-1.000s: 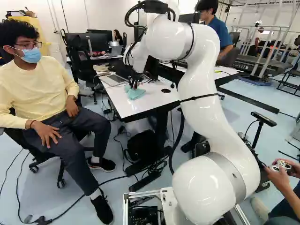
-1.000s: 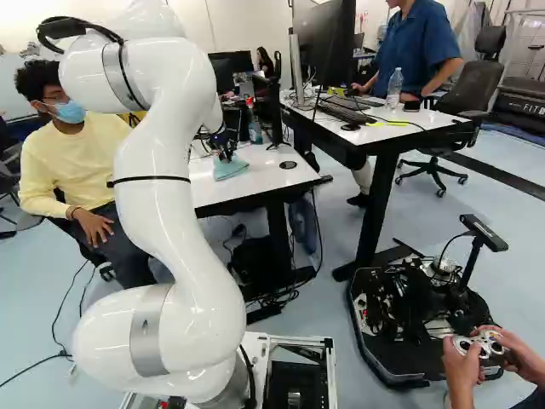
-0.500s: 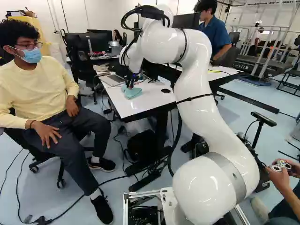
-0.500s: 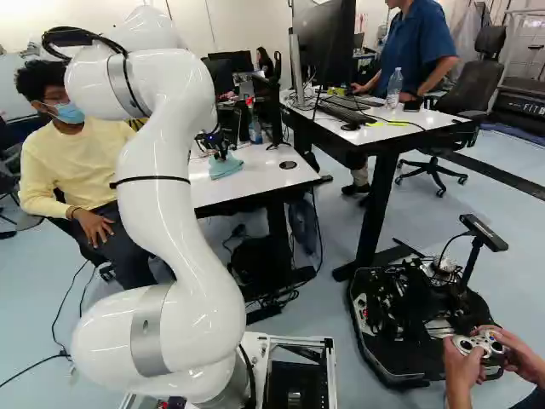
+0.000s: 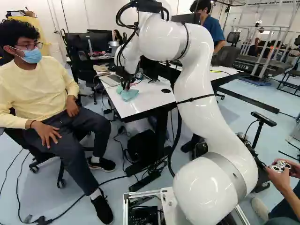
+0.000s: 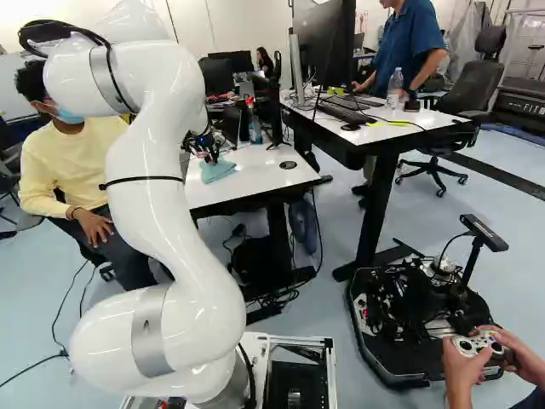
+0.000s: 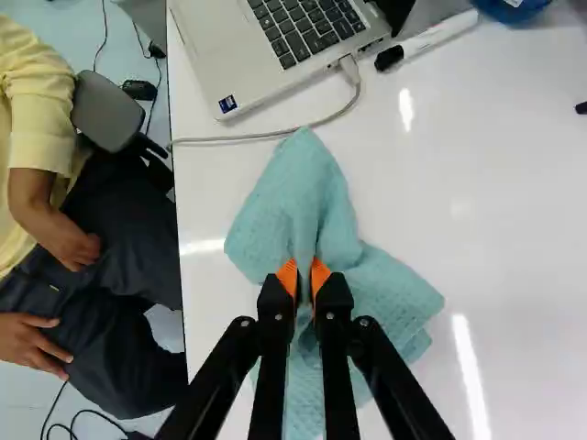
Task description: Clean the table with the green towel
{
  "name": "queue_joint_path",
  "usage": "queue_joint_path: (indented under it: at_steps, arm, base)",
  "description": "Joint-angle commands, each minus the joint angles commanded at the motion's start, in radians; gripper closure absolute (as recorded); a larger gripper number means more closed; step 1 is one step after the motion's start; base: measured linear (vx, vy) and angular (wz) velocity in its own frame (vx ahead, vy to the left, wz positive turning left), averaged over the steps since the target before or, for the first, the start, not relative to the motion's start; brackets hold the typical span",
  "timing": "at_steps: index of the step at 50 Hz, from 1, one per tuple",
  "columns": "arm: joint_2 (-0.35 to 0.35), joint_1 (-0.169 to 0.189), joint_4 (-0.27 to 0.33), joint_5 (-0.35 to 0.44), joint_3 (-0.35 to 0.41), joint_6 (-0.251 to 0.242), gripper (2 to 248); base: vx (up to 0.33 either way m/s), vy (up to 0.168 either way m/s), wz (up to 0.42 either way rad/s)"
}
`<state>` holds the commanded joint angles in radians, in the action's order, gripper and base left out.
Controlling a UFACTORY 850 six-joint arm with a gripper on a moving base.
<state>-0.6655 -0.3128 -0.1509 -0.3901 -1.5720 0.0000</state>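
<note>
Green towel (image 7: 390,298) slid twd L edge of tbl (image 7: 514,211), hand (image 5: 125,86) clamped on it.

The towel (image 7: 295,197) is blue-green, the table (image 7: 495,238) white.

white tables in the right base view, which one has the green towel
The left white table, partly behind the arm: the pincer holds the towel on it. The other white table carries the keyboard instead.

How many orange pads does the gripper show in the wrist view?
2: one pad nearer the edge of the table, the other pad facing it across the pinched fold of the green towel.
</note>
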Motion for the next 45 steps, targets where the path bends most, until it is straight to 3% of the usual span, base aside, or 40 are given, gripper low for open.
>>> queue_joint_path:
  at_steps: [30, 45]
  arm:
    - [0.075, 0.068, 0.000, 0.000, 0.106, 0.000, 206]
    - [0.084, 0.109, 0.000, 0.000, 0.119, 0.000, 206]
  base:
    - [0.000, 0.000, 0.000]
    - [0.000, 0.000, 0.000]
